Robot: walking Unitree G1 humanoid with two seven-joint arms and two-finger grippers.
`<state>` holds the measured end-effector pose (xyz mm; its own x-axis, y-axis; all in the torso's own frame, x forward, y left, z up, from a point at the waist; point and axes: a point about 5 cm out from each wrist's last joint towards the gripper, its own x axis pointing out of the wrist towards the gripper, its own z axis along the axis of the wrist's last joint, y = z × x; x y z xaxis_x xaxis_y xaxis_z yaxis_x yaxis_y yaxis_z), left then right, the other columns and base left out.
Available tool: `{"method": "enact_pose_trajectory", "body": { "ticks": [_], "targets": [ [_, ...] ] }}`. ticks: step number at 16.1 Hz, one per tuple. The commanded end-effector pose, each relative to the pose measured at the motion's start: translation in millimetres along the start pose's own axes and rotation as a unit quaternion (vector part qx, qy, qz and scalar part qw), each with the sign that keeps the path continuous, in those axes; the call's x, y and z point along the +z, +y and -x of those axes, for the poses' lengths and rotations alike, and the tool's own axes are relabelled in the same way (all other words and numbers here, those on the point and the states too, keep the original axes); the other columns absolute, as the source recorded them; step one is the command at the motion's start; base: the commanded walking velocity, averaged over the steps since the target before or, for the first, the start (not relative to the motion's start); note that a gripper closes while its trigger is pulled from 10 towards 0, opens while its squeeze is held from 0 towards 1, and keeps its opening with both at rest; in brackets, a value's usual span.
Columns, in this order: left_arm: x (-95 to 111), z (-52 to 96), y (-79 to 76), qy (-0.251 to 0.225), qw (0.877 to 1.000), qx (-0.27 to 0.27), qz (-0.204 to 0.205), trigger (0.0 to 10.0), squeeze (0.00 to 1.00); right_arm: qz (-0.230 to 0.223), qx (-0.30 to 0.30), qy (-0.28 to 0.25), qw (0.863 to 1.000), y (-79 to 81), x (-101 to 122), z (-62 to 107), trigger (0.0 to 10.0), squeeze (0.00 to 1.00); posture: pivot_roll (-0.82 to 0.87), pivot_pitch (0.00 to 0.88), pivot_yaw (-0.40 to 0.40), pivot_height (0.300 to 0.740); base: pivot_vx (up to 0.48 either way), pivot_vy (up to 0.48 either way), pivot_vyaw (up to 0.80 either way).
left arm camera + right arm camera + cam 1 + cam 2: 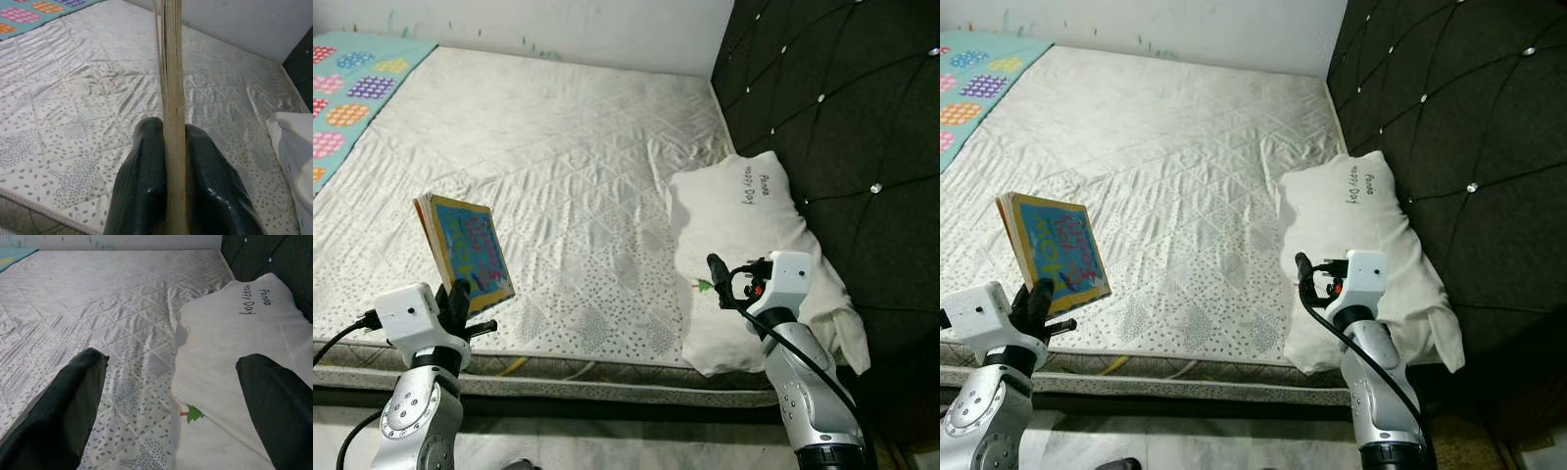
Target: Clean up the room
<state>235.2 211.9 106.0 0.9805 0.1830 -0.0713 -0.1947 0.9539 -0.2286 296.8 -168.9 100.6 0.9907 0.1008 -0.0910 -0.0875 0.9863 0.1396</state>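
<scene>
The left gripper (460, 299) pinched a colourful book (468, 250) upright above the mattress's (568, 176) near edge, so the pick-up looked done; next it needed carrying away. The right gripper (171, 396) hovered spread wide over the pillow (754, 245) by the headboard (842, 108).

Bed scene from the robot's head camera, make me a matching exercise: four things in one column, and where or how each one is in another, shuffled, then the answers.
Things:
1. book
2. pillow
3. left gripper
4. right gripper

States:
A. open above the pillow's edge
B. lies by the dark headboard
C. held upright above the mattress
D. shut on the book

Pairs: 1-C, 2-B, 3-D, 4-A
</scene>
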Motion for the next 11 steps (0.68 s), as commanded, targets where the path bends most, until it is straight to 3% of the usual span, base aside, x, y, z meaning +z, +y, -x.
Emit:
{"method": "enact_pose_trajectory", "body": {
  "ticks": [1, 6, 11],
  "targets": [
    [11.0, -1.7, -6.6, -0.030, 0.999, -0.010, 0.003, 10.0, 0.00, 0.000, -0.004, -0.003, 1.000, -1.7, 2.1, 0.9, 10.0, 0.00, -0.05, 0.126, -0.092, 0.662, 0.000, 0.000, 0.00],
    [14.0, -6.1, -9.5, -0.034, 0.999, -0.021, 0.015, 10.0, 0.00, 0.003, 0.002, -0.004, 1.000, -0.3, 2.4, -1.4, 10.0, 0.00, -0.05, 0.116, -0.093, 0.623, 0.000, 0.000, 0.00],
    [20.3, -7.9, -11.0, -0.048, 0.998, -0.032, 0.024, 10.0, 0.00, 0.006, 0.008, -0.005, 1.000, 1.6, 2.9, -2.9, 10.0, 0.00, -0.05, 0.114, -0.094, 0.623, 0.000, 0.000, 0.00]
  ]
}}
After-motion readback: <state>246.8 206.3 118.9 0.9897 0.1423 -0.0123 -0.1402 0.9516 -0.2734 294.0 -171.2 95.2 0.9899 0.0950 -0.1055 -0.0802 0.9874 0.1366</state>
